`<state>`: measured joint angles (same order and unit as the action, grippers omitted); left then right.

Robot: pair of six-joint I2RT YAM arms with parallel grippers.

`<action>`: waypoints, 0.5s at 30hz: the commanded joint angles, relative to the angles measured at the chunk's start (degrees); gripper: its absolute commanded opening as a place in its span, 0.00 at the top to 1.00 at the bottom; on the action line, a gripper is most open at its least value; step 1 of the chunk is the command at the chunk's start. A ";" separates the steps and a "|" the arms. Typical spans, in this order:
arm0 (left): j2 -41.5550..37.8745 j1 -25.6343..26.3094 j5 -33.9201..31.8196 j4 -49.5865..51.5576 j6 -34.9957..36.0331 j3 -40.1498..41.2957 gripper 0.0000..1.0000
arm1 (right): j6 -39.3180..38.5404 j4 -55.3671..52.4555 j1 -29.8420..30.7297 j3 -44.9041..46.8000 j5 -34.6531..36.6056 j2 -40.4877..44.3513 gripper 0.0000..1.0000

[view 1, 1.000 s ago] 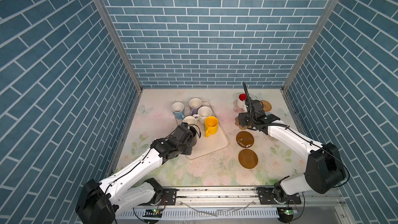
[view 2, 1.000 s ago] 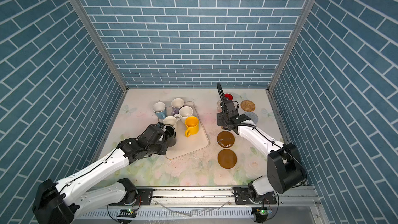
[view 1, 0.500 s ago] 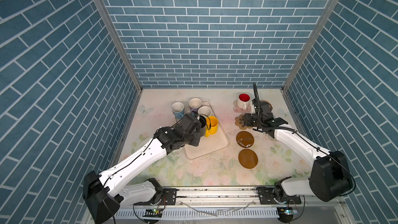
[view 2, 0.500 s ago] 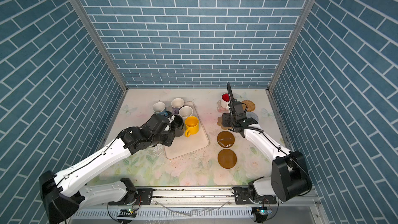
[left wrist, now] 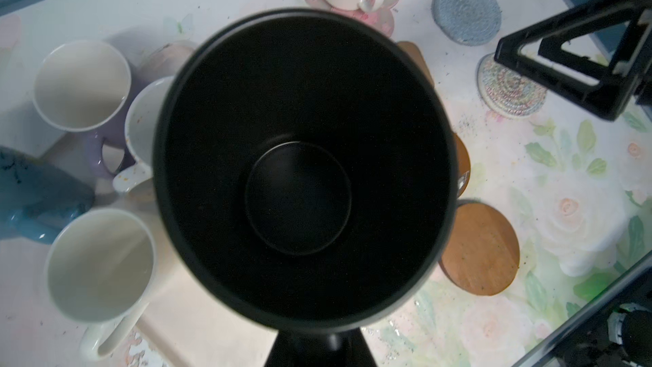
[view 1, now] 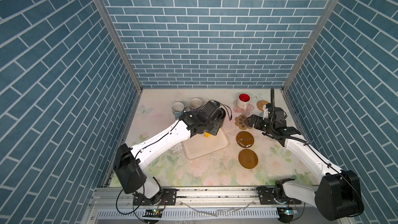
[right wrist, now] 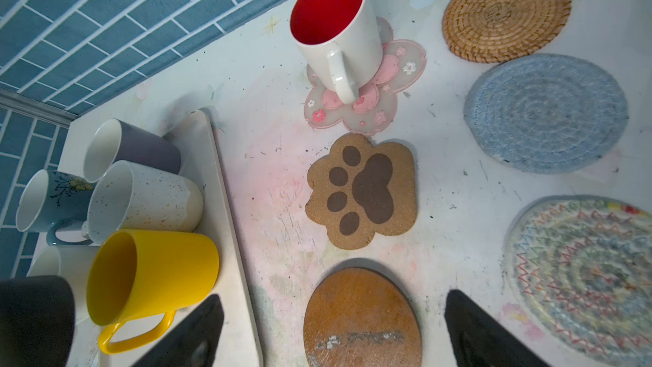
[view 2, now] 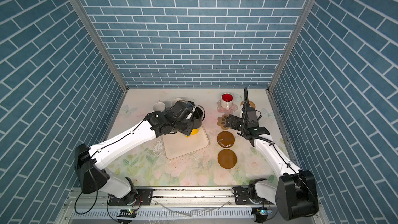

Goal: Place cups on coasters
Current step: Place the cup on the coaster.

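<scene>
On the left, the black mug, which a second ago sat among the others on the tray, now rides clear of it in the left claw. The jaws are pinched nearly closed on the mug's handle as it swings toward the coasters. The yellow mug and its pale neighbours stay on the tray. On the right, the white mug with the red inside stands alone and upright on the pink flower coaster at the back of the worktop. The right claw has let go, sprung wide open and drawn back above the brown disc coaster, holding and touching nothing. By the look of it, one cup is delivered, a second is on its way, and six coasters lie bare.
</scene>
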<state>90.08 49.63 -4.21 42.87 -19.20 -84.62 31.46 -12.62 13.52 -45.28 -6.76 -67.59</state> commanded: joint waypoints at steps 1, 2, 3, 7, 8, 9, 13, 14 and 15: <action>3.44 0.65 0.64 -2.71 2.36 -6.37 1.00 | 6.61 1.76 -3.80 3.06 -3.33 2.45 0.01; 4.89 0.73 0.98 -2.79 2.45 -7.85 1.00 | 7.73 2.13 -5.12 3.66 -4.28 2.99 0.01; 6.64 0.82 1.49 -2.79 2.73 -9.56 1.00 | 9.46 2.41 -6.61 4.61 -4.84 3.52 0.01; 13.08 1.09 3.28 -2.44 3.75 -16.30 1.00 | 14.33 3.72 -11.54 7.88 -6.11 5.05 0.01; 14.39 1.17 3.92 -2.54 4.13 -17.71 1.00 | 15.31 4.56 -12.56 8.67 -6.38 5.44 0.01; 15.93 1.22 4.47 -2.77 4.59 -19.25 1.00 | 16.32 5.51 -13.66 9.69 -6.75 5.86 0.01; 21.87 1.35 6.25 -2.54 5.48 -25.48 1.00 | 19.43 9.72 -16.03 13.36 -7.08 7.54 0.01; 23.18 1.43 6.53 -2.54 5.64 -26.80 1.00 | 19.72 10.14 -16.24 13.75 -6.79 7.73 0.01; 24.58 1.43 6.87 -2.49 5.72 -28.35 1.00 | 20.06 10.31 -16.43 14.10 -6.23 7.87 0.01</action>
<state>113.58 50.63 1.30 42.98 -15.16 -108.62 47.20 -6.20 -2.35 -32.62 -12.60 -60.97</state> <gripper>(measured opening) 0.192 0.988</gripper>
